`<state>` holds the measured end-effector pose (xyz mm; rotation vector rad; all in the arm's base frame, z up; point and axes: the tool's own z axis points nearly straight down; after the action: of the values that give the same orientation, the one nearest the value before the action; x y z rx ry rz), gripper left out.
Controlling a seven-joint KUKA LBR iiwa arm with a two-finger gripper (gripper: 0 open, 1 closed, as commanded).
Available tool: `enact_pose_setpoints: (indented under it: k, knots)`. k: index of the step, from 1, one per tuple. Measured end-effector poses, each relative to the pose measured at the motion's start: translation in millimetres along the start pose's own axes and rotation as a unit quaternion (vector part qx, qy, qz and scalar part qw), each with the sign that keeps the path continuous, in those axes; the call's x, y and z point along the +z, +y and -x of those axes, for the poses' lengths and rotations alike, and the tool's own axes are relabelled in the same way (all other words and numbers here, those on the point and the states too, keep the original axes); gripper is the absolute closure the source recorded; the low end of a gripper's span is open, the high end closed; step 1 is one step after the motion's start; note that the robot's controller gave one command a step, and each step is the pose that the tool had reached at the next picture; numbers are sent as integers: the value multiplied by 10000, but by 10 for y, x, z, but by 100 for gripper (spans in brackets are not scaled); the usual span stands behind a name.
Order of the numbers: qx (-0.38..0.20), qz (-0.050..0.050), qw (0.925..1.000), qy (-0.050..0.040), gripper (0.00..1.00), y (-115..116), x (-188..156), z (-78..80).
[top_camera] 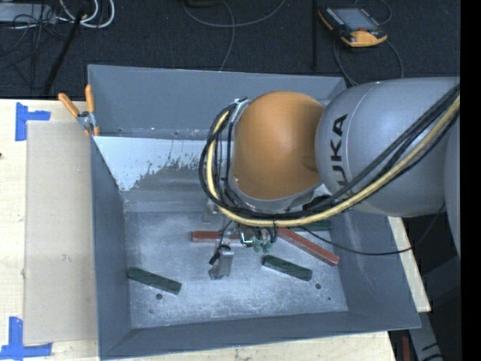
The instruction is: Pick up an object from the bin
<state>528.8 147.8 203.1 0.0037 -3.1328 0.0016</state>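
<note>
My gripper [220,265] hangs low over the middle of the bin floor, under the arm's orange cover. A short reddish-brown bar [204,237] lies just behind it to the left, its right end hidden by the gripper. A dark green bar [286,268] lies flat a little to its right. Behind that one, a longer reddish-brown bar [310,248] slants toward the right wall, partly under the arm. Nothing shows held in the gripper.
Another dark green bar [154,280] lies alone at the front left of the floor, well away from the gripper. The arm and its cables cover the back right of the bin. The sloping walls close in on all sides.
</note>
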Motion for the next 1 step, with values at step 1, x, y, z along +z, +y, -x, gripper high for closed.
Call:
enact_pose_setpoints:
  k: [1]
  knots:
    - [-366, -14, 9993, -24, 0, -873, 388, 320]
